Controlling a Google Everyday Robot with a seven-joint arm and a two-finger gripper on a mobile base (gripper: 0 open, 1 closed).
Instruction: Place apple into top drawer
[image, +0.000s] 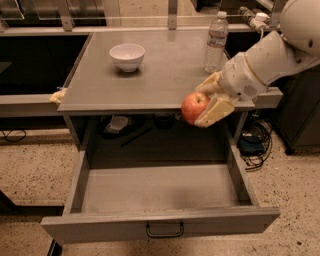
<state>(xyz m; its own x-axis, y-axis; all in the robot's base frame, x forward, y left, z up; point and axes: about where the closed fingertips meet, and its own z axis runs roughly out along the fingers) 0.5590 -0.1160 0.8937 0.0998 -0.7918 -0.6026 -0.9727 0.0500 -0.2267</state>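
Note:
The red-orange apple is held in my gripper, whose tan fingers are shut on it. The apple hangs in the air just past the front edge of the grey table top, at its right side. Below it the top drawer is pulled wide open, grey and bare inside, with a dark loop handle at the centre of its front panel. The apple is over the rear right part of the drawer.
A white bowl stands at the back left of the table top. A clear water bottle stands at the back right, close to my arm. A yellow scrap lies at the left edge. Cables lie on the floor at right.

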